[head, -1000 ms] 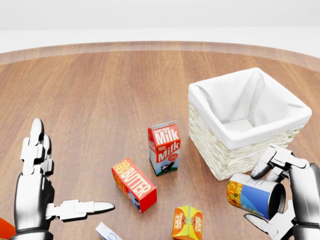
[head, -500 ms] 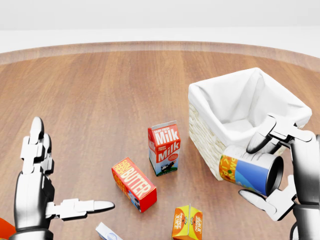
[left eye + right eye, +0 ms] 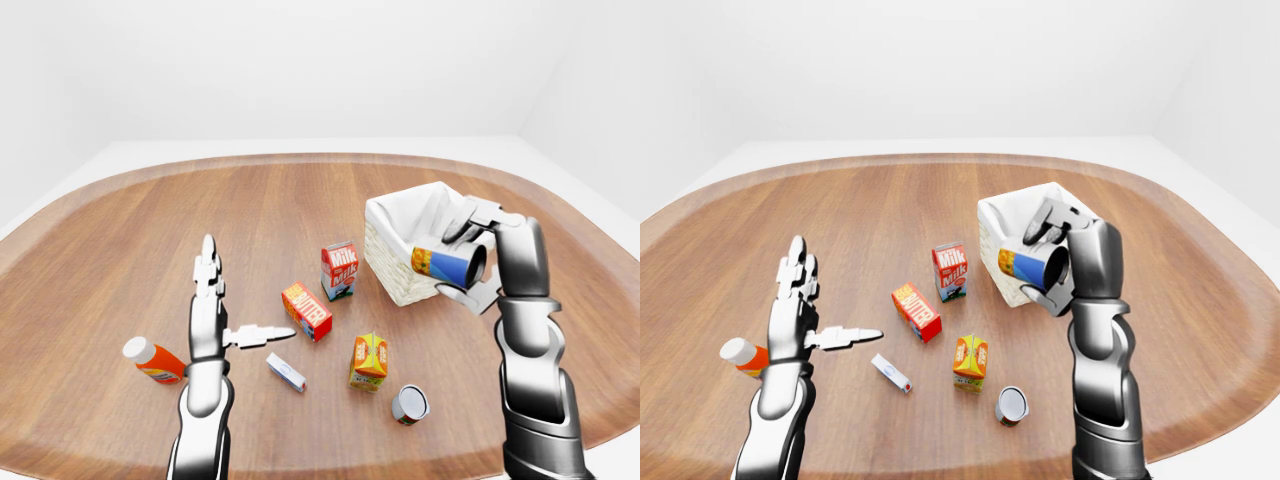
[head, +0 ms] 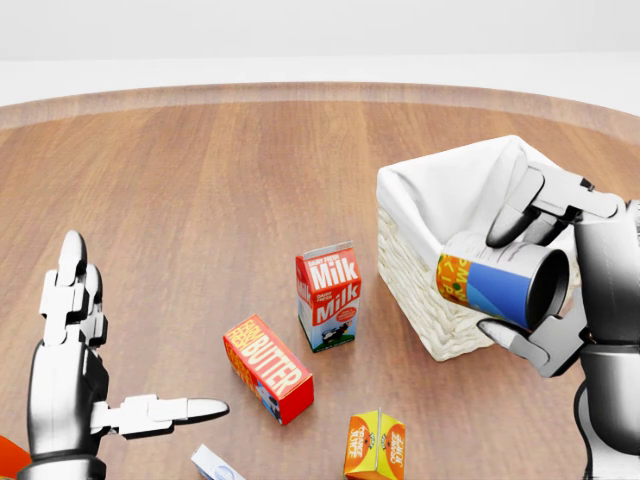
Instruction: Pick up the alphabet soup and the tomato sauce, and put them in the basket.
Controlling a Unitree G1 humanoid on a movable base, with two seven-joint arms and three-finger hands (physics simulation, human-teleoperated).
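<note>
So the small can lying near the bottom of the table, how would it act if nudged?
The small can lies on its side, round end showing, so it would probably roll. It looks rigid and smooth, perhaps slippery for a robot hand.

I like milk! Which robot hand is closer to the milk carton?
It is a near tie; the left hand looks slightly nearer to the milk carton than the right hand, which is holding a can by the basket. The open left hand is lower left, past the butter box.

right hand (image 4: 545, 290) raised, can (image 4: 500, 287) higher — in front of basket (image 4: 420, 205)
</note>
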